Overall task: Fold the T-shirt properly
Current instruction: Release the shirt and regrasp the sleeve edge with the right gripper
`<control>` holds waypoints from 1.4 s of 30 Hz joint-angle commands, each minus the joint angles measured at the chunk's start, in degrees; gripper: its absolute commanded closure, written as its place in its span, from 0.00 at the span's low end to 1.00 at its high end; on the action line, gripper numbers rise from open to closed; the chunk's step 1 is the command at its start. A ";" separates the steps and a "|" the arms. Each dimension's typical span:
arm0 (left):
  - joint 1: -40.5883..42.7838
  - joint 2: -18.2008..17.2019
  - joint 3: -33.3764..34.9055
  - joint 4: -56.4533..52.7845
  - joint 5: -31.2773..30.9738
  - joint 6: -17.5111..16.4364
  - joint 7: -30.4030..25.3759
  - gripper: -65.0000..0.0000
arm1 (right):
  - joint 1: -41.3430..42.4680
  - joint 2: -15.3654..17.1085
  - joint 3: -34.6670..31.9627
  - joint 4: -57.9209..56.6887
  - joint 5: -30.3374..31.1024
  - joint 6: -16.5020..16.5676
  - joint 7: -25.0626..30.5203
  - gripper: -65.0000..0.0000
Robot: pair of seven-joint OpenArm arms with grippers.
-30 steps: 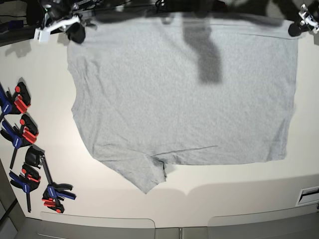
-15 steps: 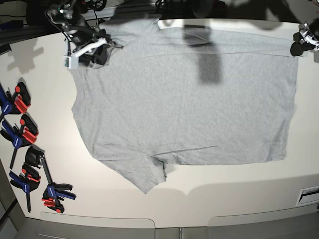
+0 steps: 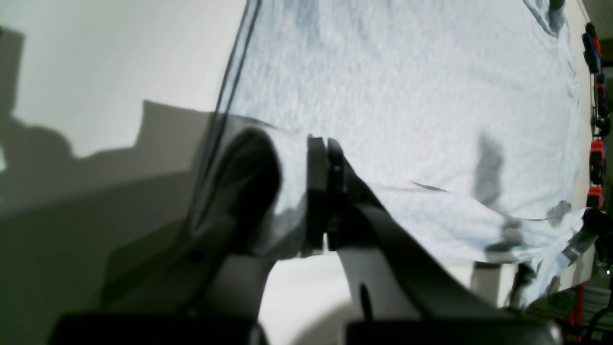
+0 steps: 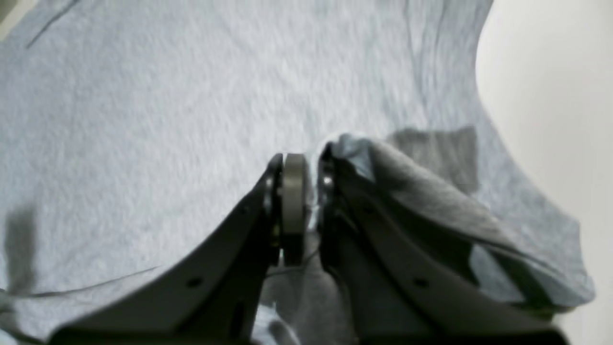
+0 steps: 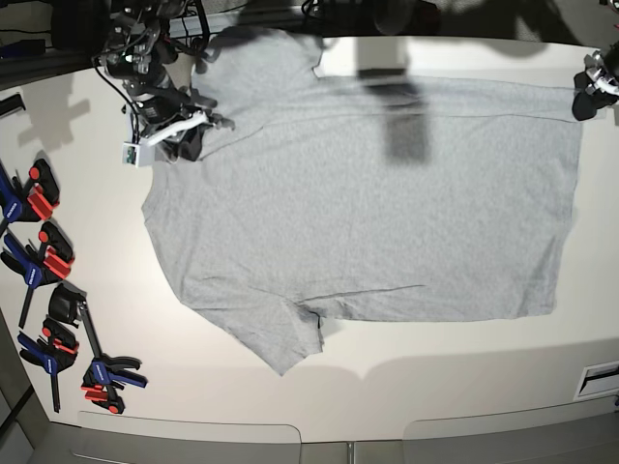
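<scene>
The light grey T-shirt (image 5: 368,213) lies spread on the white table (image 5: 87,193) with its plain side up; no lettering shows. One sleeve (image 5: 276,338) points toward the front edge, and the other (image 5: 256,53) lies at the far edge. My right gripper (image 5: 179,135) is at the shirt's far left shoulder area. In the right wrist view the gripper (image 4: 306,187) is shut on a raised fold of the shirt (image 4: 167,96). My left gripper (image 5: 587,97) is at the far right corner. In the left wrist view the gripper (image 3: 292,163) is shut on the shirt's (image 3: 407,96) edge.
Several red, blue and black clamps (image 5: 44,261) lie along the table's left edge; they also show in the left wrist view (image 3: 596,163). A white slot or label (image 5: 600,377) sits at the front right. Dark equipment and cables (image 5: 145,24) stand behind the far edge.
My right gripper has moved from the far left corner toward the front and slightly right, pulling the shirt's shoulder with it and bringing the far sleeve into view. My left gripper shifted slightly forward.
</scene>
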 commanded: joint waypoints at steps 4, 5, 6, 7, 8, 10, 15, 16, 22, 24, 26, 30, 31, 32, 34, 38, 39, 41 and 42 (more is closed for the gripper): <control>-1.68 -1.31 -0.61 0.76 -0.87 -0.02 -0.98 1.00 | 0.59 0.48 0.20 0.83 0.26 -0.20 1.90 1.00; -1.92 -1.33 -0.61 0.76 -0.17 -0.02 -1.05 1.00 | 0.63 0.46 0.20 0.76 0.26 -0.22 2.12 1.00; -2.32 -1.31 -0.61 0.76 0.37 0.00 -1.05 1.00 | 0.74 0.48 0.20 0.59 0.24 -0.22 2.25 1.00; -2.56 -1.31 -0.61 0.76 0.83 0.00 -1.07 1.00 | 0.94 0.48 0.20 0.28 0.24 -0.22 2.49 1.00; -2.82 -1.31 -0.61 0.76 1.25 0.00 -1.11 1.00 | 1.09 0.48 0.20 -0.15 0.24 -0.20 2.75 1.00; -2.84 -1.33 -0.61 0.76 1.25 0.00 -1.68 1.00 | 1.90 0.48 0.20 -1.79 0.22 -0.20 3.21 1.00; -2.80 -1.31 -0.61 0.76 4.46 0.02 -3.52 1.00 | 5.95 0.48 0.22 -8.04 0.17 -0.20 3.34 1.00; -2.80 -1.31 -0.61 0.76 5.27 0.68 -4.42 1.00 | 6.86 0.48 0.20 -9.16 0.00 -0.20 3.39 1.00; -2.99 -1.31 -0.61 0.76 5.90 4.31 -7.15 1.00 | 10.43 0.48 0.22 -11.80 -1.01 -0.22 4.11 1.00; -3.13 -1.33 -0.61 0.76 5.64 4.31 -7.17 1.00 | 10.80 0.48 0.22 -11.78 -1.01 -0.22 4.35 1.00; -3.56 -1.33 -0.61 0.76 5.66 4.31 -7.30 1.00 | 10.91 0.48 0.20 -11.80 -1.01 -0.20 4.20 1.00; -4.61 -1.70 -0.61 0.76 5.68 4.31 -7.32 1.00 | 10.91 0.48 0.20 -11.78 -1.01 -0.17 2.56 1.00; -4.83 -1.86 -0.61 0.76 5.70 4.28 -7.30 1.00 | 10.88 0.48 0.20 -11.78 -1.01 -0.17 2.32 1.00; -5.05 -2.03 -0.61 0.76 5.77 4.28 -7.28 1.00 | 10.91 0.48 0.20 -11.78 -1.01 -0.15 2.16 1.00; -5.33 -2.40 -0.61 0.76 6.43 4.31 -7.30 1.00 | 10.91 0.48 0.20 -11.78 -0.92 -0.15 2.19 1.00; -5.31 -3.26 -0.61 0.76 6.73 4.31 -7.28 1.00 | 10.88 0.48 0.22 -11.13 2.05 0.81 -0.90 1.00; -5.31 -3.58 -0.61 0.76 6.58 4.28 -7.30 1.00 | 10.86 0.48 0.22 -10.38 3.26 1.42 -2.56 1.00; -5.27 -4.35 -0.61 0.76 5.33 4.28 -7.28 1.00 | 10.21 0.48 0.22 -7.89 5.29 1.92 -5.40 1.00; -5.31 -4.70 -0.61 0.76 4.98 4.28 -7.28 1.00 | 9.62 0.48 0.22 -6.23 5.46 2.01 -6.03 1.00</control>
